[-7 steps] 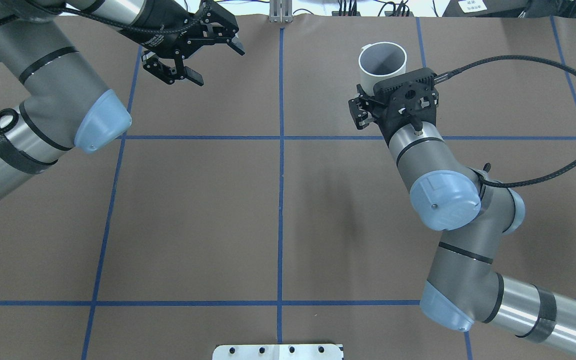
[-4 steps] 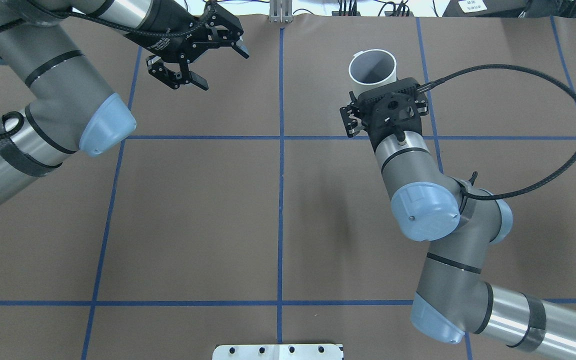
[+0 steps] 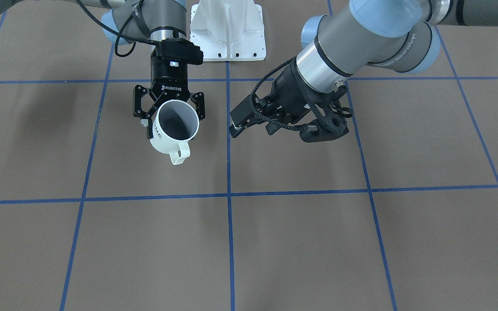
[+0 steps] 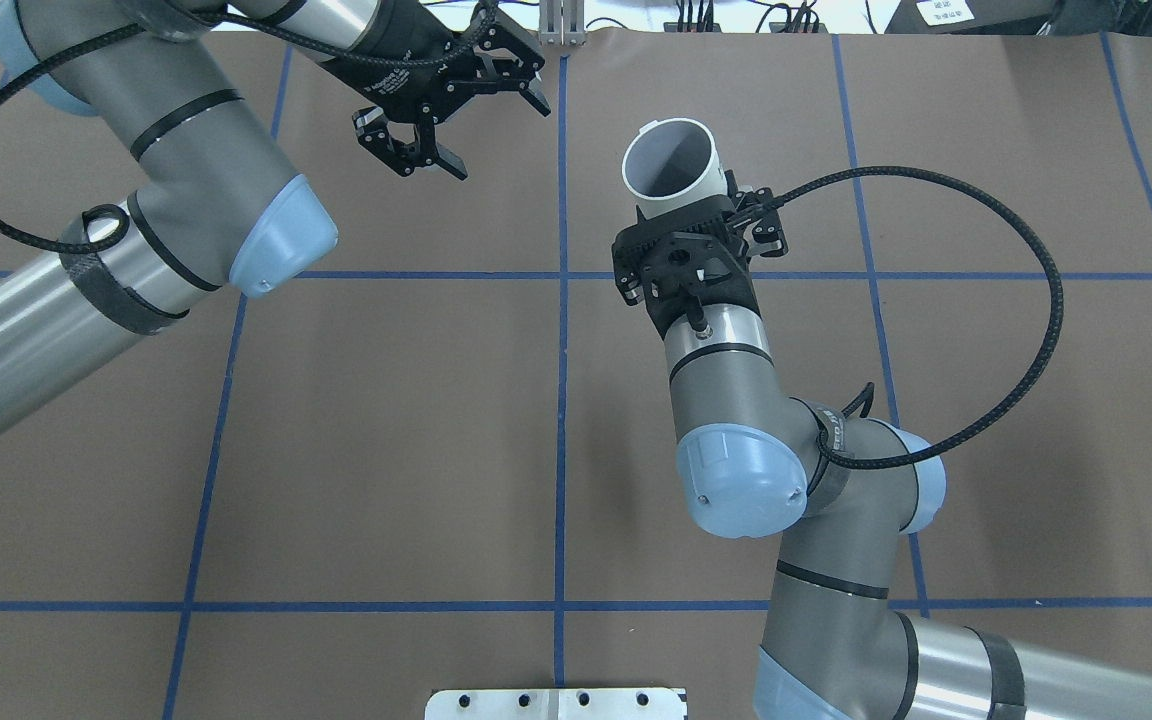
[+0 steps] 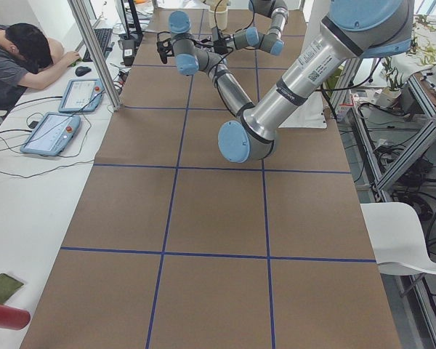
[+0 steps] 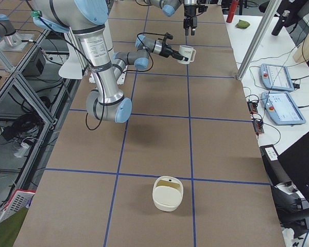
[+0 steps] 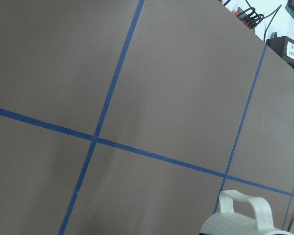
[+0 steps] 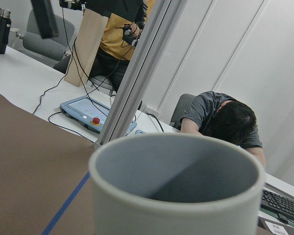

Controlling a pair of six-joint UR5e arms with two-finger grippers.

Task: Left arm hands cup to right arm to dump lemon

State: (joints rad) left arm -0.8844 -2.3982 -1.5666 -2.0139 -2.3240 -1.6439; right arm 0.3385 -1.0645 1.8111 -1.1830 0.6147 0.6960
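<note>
The cup [image 3: 164, 142] is held by the right gripper [image 3: 172, 121], whose jaws are pressed against opposite sides of its wall well below the rim. It is carried clear of the counter [image 4: 386, 450] and tilted, with the grey inside turned up and toward the operators' side. The squared handle is pointed away from the robot's base (the dark lettering can be read on the side in the front-facing view). The right arm [image 4: 716, 380] is extended forward over the counter's far half, close to the blue centre line [image 4: 562, 400]. The left gripper [image 4: 496, 138] is seen spread wide, with nothing between its jaws. It is hung above the counter on the other side of that line from the cup, near it yet apart. The left arm [image 4: 186, 150] is bent in from the left. Toward the counter's right end a cream basket [image 6: 168, 194] is set alone, well apart from both arms.
</note>
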